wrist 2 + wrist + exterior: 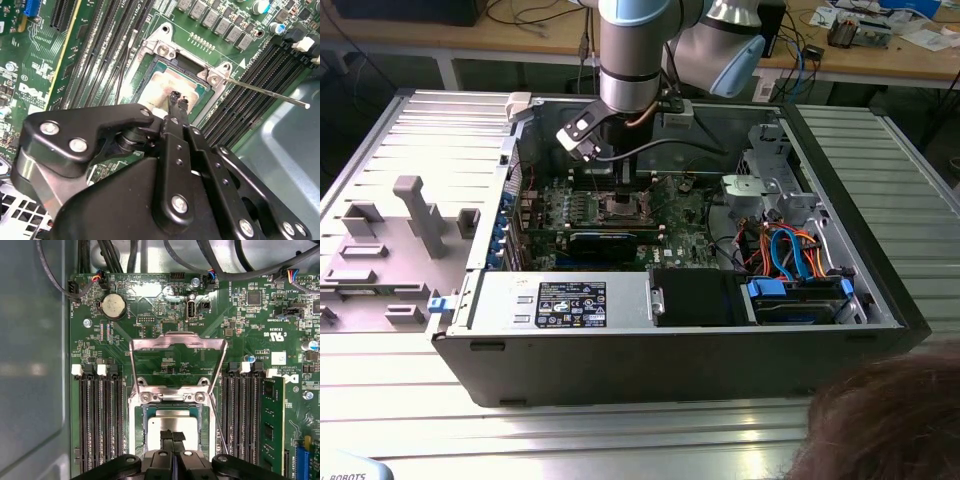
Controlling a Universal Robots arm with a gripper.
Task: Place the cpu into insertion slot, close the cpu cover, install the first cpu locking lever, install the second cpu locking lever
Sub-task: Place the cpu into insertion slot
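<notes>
**Step in hand:** seating the cpu [159,426] in the insertion slot [134,427].

- **Position:** The cpu lies flat inside the slot on the motherboard [150,305]. It is well to the exterior view's left of the drive cables [790,250].
- **Gripper:** The gripper [173,436] stands directly over the cpu. Its fingers [167,439] are pressed together with nothing pinched between them. The tips are at or just above the metal top (contact cannot be confirmed).
- **Cover:** The cpu cover [175,342] stands hinged up at one edge of the slot and is not yet closed.
- **Levers:** Two locking levers jut free beside the slot.

**Judgement:** Placement looks complete. Closing the cover calls for a push on its raised edge, clear of the levers.
</notes>
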